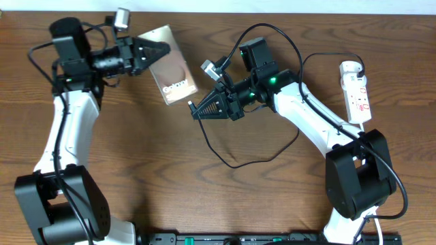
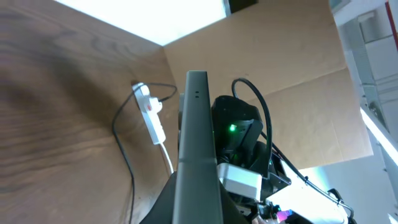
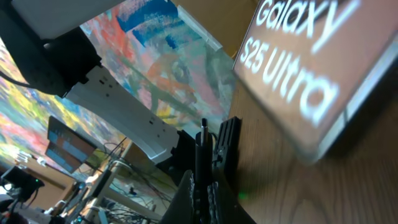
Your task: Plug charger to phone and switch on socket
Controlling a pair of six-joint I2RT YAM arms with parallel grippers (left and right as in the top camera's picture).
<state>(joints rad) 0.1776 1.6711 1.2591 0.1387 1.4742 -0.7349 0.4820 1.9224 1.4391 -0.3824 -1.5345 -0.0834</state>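
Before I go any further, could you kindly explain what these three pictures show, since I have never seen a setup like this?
They show two robot arms at a wooden table, each ending in two fingers. One picture looks down from above; the other two come from cameras on the wrists.

The left gripper is shut on one end of the phone, which seems lifted off the wood; in the left wrist view you see the phone's thin edge running up the middle.

The right gripper is shut on the charger, a thin black cable, with its plug tip held just short of the phone's lower end.

The socket, a white power strip, lies near the table's far right edge, untouched.
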